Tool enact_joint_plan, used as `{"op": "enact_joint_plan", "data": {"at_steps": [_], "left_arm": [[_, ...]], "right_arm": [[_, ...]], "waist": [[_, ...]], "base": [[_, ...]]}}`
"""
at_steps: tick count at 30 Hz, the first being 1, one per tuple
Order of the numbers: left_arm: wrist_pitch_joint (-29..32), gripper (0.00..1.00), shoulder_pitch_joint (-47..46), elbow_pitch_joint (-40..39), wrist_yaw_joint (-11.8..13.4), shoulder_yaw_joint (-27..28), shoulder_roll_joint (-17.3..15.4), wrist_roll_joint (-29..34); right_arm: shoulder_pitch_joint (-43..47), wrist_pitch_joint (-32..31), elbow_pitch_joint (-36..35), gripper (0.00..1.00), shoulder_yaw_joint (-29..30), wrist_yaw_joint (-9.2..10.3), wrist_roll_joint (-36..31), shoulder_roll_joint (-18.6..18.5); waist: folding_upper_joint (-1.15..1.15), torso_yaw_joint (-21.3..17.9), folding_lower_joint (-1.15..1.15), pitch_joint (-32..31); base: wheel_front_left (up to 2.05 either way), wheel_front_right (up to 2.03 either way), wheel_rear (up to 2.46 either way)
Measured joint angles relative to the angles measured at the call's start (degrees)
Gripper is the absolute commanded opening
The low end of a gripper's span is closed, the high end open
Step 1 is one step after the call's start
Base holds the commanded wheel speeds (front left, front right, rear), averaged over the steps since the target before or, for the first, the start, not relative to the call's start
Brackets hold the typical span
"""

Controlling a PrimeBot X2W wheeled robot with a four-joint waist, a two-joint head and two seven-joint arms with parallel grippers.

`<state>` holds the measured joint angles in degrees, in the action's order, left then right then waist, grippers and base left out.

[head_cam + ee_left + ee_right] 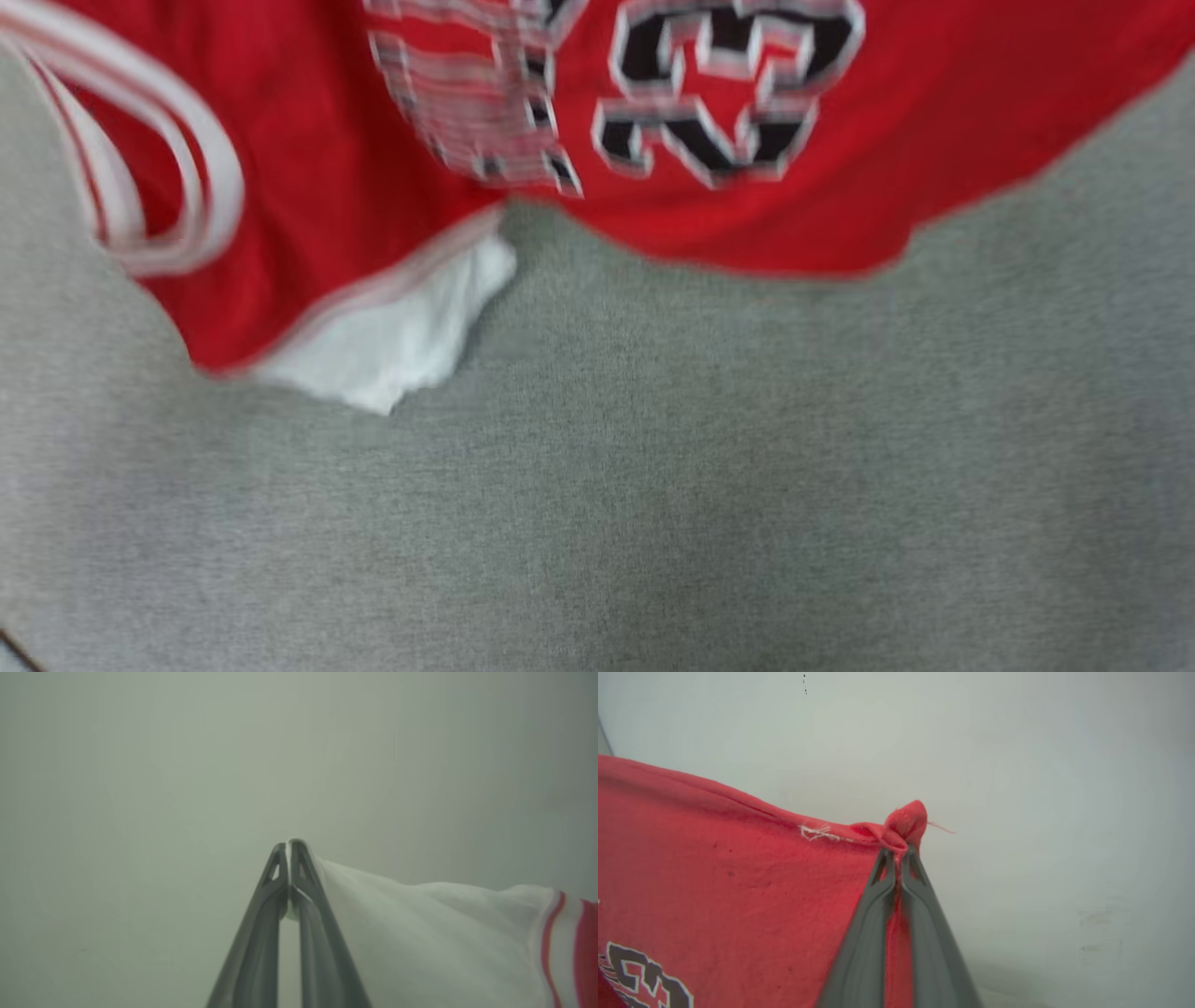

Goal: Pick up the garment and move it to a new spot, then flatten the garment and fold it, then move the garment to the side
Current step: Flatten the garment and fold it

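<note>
Head view, blurred. Grey bench [653,485] takes the lower two thirds of the view. The garment [971,140] spans the top edge from left to right, its red body facing the camera. Its lower edge runs ragged across the bench. Cannot tell whether that edge touches the bench or is held above it.

White sleeve [392,345] pokes out below the red cloth, left of centre. Black-and-white lettering [719,93] sits top centre, with a striped patch just to its left. Looped red-and-white trim [201,177] lies at the far left.

Left wrist view: left gripper [289,845], jaws pressed together on the edge of the white sleeve [420,933]. A thin sliver of white shows between the tips. The cloth falls away to that view's right, with red-striped trim [553,942] at the frame edge.

Right wrist view: right gripper [901,851], jaws clamped on a small bunched knot of red cloth at the garment's [738,872] edge. The fabric spreads to that view's left, and part of the lettering [640,970] is low in the corner.
</note>
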<state>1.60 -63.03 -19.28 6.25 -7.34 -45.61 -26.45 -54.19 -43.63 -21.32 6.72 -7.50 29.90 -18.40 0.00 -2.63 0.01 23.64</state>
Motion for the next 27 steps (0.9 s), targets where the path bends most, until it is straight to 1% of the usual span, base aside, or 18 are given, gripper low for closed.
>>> {"op": "enact_joint_plan", "data": {"at_steps": [4, 7, 10, 15, 17, 19, 22, 25, 27], "left_arm": [[-0.3, 0.0, -11.6, 7.5, -3.0, -2.7, 1.2, 0.9], [-1.0, 0.0, -20.3, 13.1, -4.0, -4.6, 3.7, 1.8], [-3.1, 0.0, -28.8, 19.6, -4.7, -6.0, 6.5, 3.1], [-6.0, 0.0, -38.5, 32.4, -5.8, -8.1, 11.3, 3.4], [-7.9, 0.0, -40.7, 37.1, -6.0, -8.8, 13.1, 3.6], [-10.0, 0.0, -42.4, 41.5, -6.7, -9.5, 14.3, 4.0], [-12.5, 0.0, -42.8, 46.6, -8.7, -11.9, 16.0, 4.5], [-14.5, 0.0, -39.3, 49.4, -9.8, -14.0, 18.0, 5.1], [-15.5, 0.0, -35.8, 50.2, -10.1, -15.0, 18.9, 5.1]], "right_arm": [[-8.2, 2.7, 5.0, 0.0, -2.3, 0.0, -2.4, -0.5], [-14.9, 5.5, 9.7, 0.0, -3.3, 0.0, -4.4, -1.0], [-22.0, 8.6, 15.4, 0.0, -4.5, -0.01, -6.0, -1.5], [-32.0, 16.0, 26.9, 0.0, -6.6, -0.01, -9.2, -1.4], [-34.8, 18.8, 31.4, 0.0, -7.2, -0.01, -10.6, -1.1], [-36.8, 21.9, 35.5, 0.0, -7.8, -0.01, -11.6, -0.6], [-37.4, 25.6, 41.4, 0.0, -9.6, -0.01, -12.8, 0.1], [-35.7, 28.7, 45.9, 0.0, -10.7, -0.01, -12.8, 0.3], [-33.3, 30.3, 48.4, 0.0, -11.7, 0.0, -12.8, 0.2]], "waist": [[0.0, 0.1, 0.0, 5.0], [0.0, 0.4, 0.01, 8.5], [0.0, 0.9, 0.01, 11.9], [0.0, 2.2, 0.01, 16.3], [0.0, 3.1, 0.01, 17.2], [0.0, 4.0, 0.01, 17.9], [0.0, 4.9, 0.01, 18.5], [0.0, 5.6, 0.01, 18.0], [0.0, 5.9, 0.01, 17.3]], "base": [[0.0, 0.0, 0.0], [0.0, 0.0, 0.0], [0.0, 0.0, 0.0], [0.0, 0.0, 0.0], [0.0, 0.0, 0.0], [0.0, 0.0, 0.0], [0.0, 0.0, 0.0], [0.0, 0.0, 0.0], [0.0, 0.0, 0.0]]}}
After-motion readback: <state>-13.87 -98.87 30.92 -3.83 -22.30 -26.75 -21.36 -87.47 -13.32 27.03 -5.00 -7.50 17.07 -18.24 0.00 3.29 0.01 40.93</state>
